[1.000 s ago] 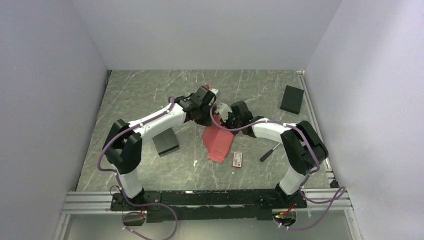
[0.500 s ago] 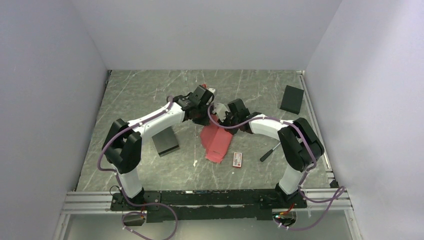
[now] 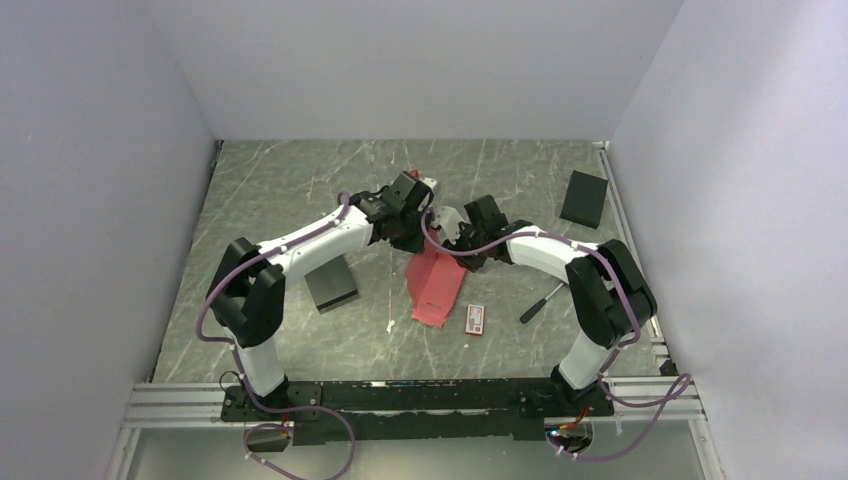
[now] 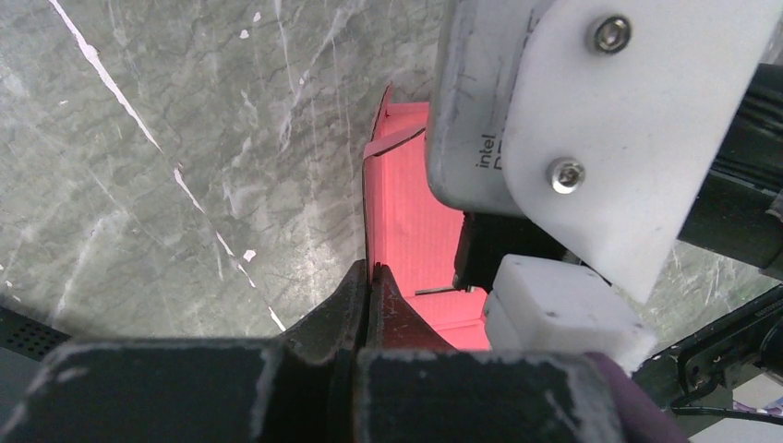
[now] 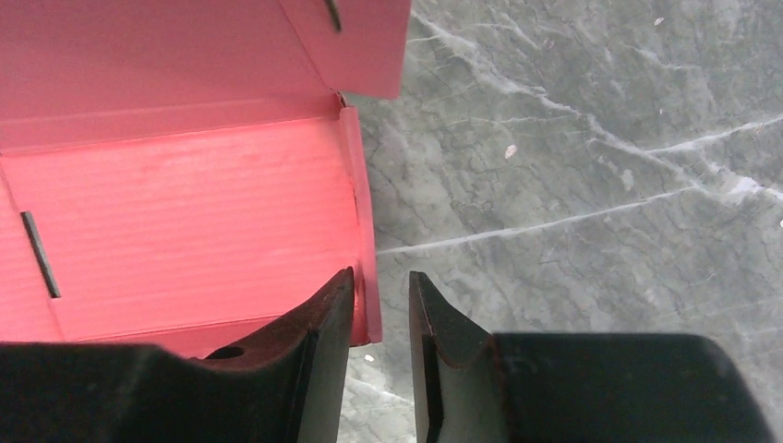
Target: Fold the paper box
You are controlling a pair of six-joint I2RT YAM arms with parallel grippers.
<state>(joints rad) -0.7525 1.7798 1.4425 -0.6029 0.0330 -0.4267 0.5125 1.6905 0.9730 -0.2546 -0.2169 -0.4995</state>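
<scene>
The red-pink paper box (image 3: 437,285) lies partly folded on the marble table, its far end raised between my two grippers. In the left wrist view my left gripper (image 4: 370,277) is shut on a thin upright wall of the paper box (image 4: 411,217). The right arm's white camera housing (image 4: 572,111) looms close beside it. In the right wrist view my right gripper (image 5: 380,288) is open. The side edge of the paper box (image 5: 185,203) stands in the gap beside the left finger (image 5: 319,323), apart from the other finger. From above, the left gripper (image 3: 415,235) and right gripper (image 3: 452,248) sit close together.
A black box (image 3: 584,198) lies at the far right by the wall. A grey block (image 3: 331,285) sits under the left arm. A red-and-white packet (image 3: 475,319), a dark-handled tool (image 3: 541,302) and a white scrap (image 3: 391,326) lie near the paper box.
My right gripper has opened and let go of the box's side edge. The box's near end has shifted slightly left. The left gripper holds as before.
</scene>
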